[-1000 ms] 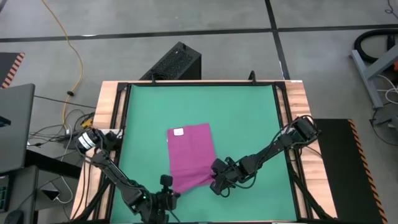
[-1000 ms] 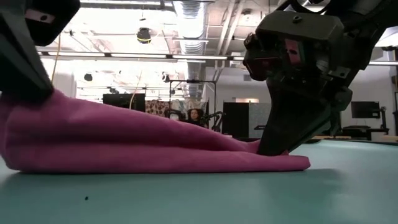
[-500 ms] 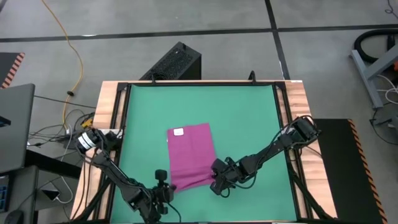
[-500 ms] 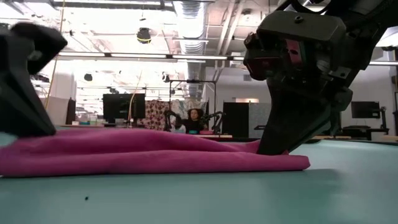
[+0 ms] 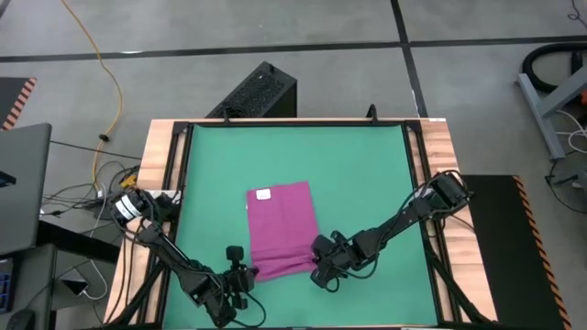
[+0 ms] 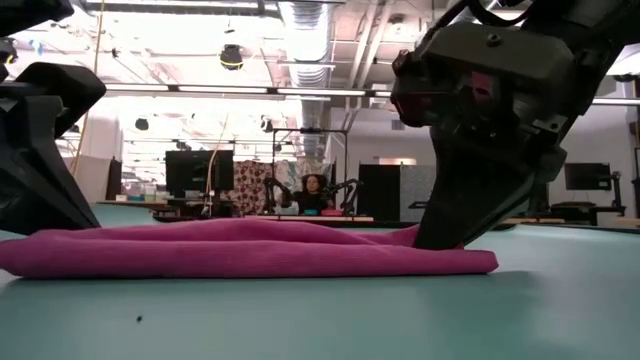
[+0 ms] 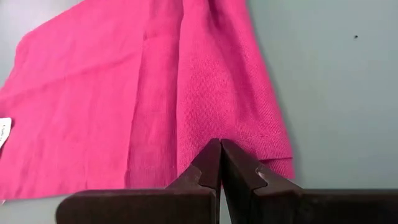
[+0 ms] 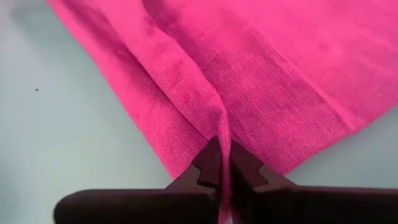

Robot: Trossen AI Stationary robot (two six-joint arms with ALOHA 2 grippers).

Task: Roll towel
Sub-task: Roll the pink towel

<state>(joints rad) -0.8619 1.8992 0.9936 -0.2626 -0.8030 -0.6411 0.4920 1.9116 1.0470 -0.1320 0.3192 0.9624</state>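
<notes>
The magenta towel lies flat on the green table, its white tag at the far left corner. My left gripper is at the towel's near left corner and my right gripper at its near right corner. The left one is shut, and the right one is starting to open on the cloth. The low view shows the towel as a low strip, with the left gripper at one end and the right gripper at the other. A few lengthwise creases run along the towel. My left gripper has its shut fingertips on the towel's near edge, close to the near left corner. The fingers slant down from the table's near left. No cloth shows between the tips. The towel lies flat on the table here. My right gripper pinches a raised ridge of cloth between its two fingers, close to the near right corner. The fingers slant down from the near right. The cloth rises a little at the tips, and the rest lies on the table.
Bare green table lies on the far side and to both sides of the towel, inside a wooden frame. A black box stands on the floor past the far edge. A person sits far off in the room.
My left gripper has come down and a little toward the table's left, staying shut. The towel's near left corner, held up off the table a second ago, now lies flat. The right end of the towel and my right gripper have kept their place.
</notes>
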